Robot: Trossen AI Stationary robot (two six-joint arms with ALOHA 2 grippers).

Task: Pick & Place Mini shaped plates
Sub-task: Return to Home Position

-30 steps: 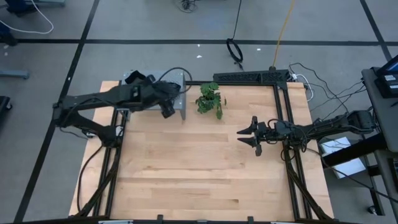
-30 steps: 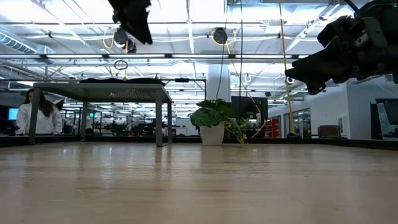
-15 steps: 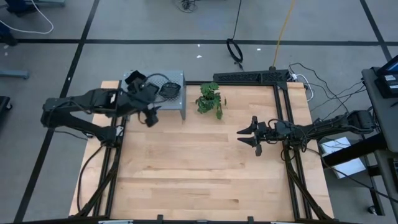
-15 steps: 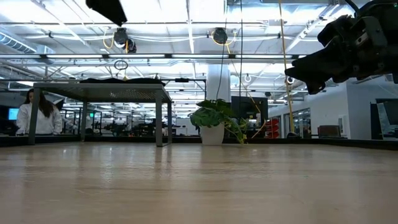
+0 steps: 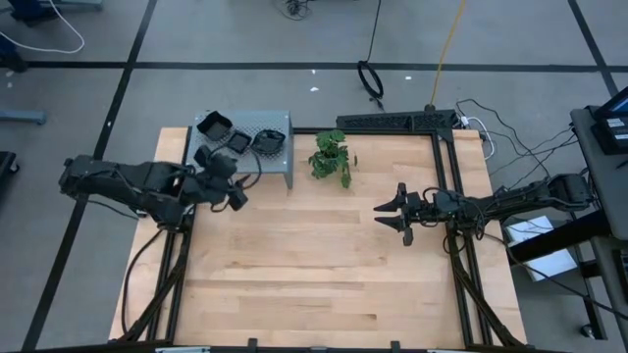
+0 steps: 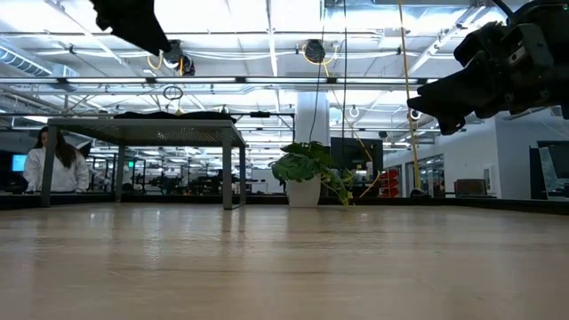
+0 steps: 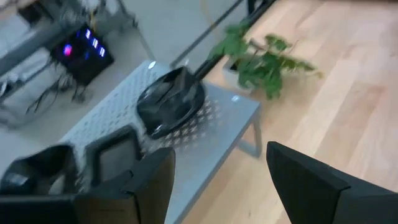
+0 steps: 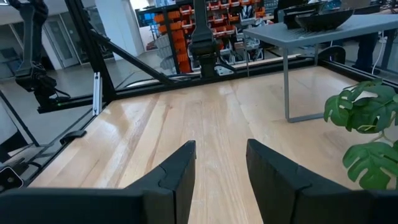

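Left gripper (image 7: 219, 171), fingers spread, apparently empty

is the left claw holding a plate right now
No, the left claw is open and empty, and the black plates sit on the grey shelf.

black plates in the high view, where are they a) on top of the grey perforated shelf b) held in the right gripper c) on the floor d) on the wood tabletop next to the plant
A: the black plates rest on top of the grey perforated shelf, and the right gripper is open and holds nothing.
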